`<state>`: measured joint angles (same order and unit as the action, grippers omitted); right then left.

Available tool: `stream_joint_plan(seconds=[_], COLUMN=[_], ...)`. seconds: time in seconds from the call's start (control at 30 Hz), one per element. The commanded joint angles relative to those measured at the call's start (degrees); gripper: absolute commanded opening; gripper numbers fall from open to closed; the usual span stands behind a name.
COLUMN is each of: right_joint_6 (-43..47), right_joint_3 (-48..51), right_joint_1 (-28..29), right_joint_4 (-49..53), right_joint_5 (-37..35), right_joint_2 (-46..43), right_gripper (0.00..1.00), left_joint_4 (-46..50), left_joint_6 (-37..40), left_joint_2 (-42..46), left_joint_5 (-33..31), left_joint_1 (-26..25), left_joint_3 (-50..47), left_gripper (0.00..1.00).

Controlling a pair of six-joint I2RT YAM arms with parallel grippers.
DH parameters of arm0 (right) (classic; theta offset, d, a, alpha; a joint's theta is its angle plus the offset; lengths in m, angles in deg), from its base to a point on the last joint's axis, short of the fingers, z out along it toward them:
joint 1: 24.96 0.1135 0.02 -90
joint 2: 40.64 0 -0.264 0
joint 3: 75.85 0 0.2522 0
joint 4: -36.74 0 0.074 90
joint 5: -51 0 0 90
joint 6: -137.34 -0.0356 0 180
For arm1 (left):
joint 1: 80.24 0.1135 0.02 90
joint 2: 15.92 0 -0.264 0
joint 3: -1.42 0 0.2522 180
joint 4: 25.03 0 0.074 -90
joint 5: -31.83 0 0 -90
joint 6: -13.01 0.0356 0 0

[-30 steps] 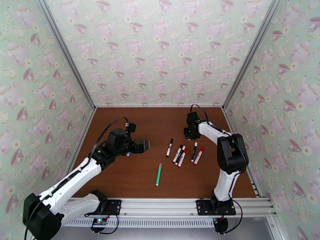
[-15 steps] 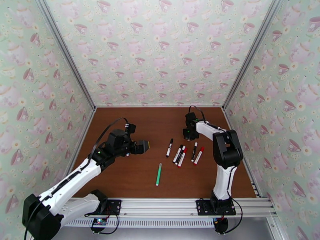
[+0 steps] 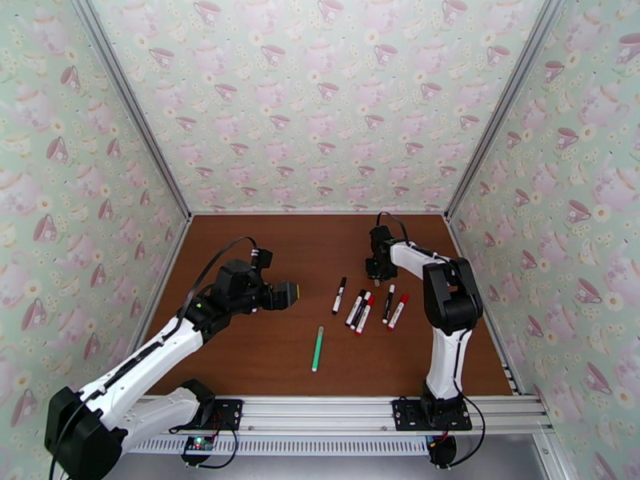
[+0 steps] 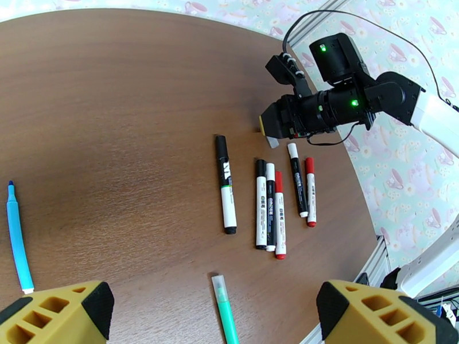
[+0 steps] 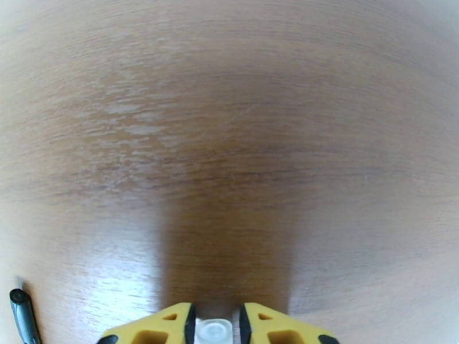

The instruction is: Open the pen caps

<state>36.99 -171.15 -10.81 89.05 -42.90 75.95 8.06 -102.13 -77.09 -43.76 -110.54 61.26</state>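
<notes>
My left claw (image 3: 288, 293) hangs above the left half of the brown table (image 3: 240, 354), its yellow fingers (image 4: 57, 313) spread wide apart and holding nothing. My right claw (image 3: 374, 271) points down at the far part of the table, just beyond the row of markers (image 3: 364, 307), low over the wood. Between its fingertips (image 5: 166, 327) sits a small pale see-through cap (image 5: 213, 329). The gap there is narrow, and I cannot tell whether the pads pinch it or only flank it. Six markers lie side by side: one with a black cap (image 4: 221, 145) a little apart on the left, then a close trio, then a pair, one of them with a red cap (image 4: 309, 165). A green pen (image 3: 318, 348) lies nearer my bases, and a blue pen (image 4: 16, 236) lies well off to the left in my left wrist view.
</notes>
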Motion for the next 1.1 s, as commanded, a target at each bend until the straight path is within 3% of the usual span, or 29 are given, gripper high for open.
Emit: stream_joint_plan(seconds=[0.0,0.27,0.7,1.07], right_joint_6=[0.55,-2.73,-10.23,-13.61], right_joint_3=[-1.65,5.25,28.63,39.68], right_joint_1=[-0.27,-0.31,0.61,1.88], right_joint_4=[0.65,-2.0,-13.21,-15.26], right_joint_5=[-0.96,0.55,13.0,23.36], right_joint_2=[-0.85,-10.98,-37.31,-51.68], right_gripper=[0.33,0.41,0.56,0.57], left_joint_4=[-1.12,-3.6,3.04,8.43], left_joint_6=[-0.58,-3.04,-5.41,-11.25], left_joint_2=[-0.31,-0.77,-12.38,-24.3], left_joint_5=[1.6,0.72,-7.04,-12.78], left_joint_1=[0.15,-0.41,-10.71,-19.2], left_joint_3=[-0.76,-3.74,1.26,8.27], left_gripper=[1.0,1.0,1.0,0.84])
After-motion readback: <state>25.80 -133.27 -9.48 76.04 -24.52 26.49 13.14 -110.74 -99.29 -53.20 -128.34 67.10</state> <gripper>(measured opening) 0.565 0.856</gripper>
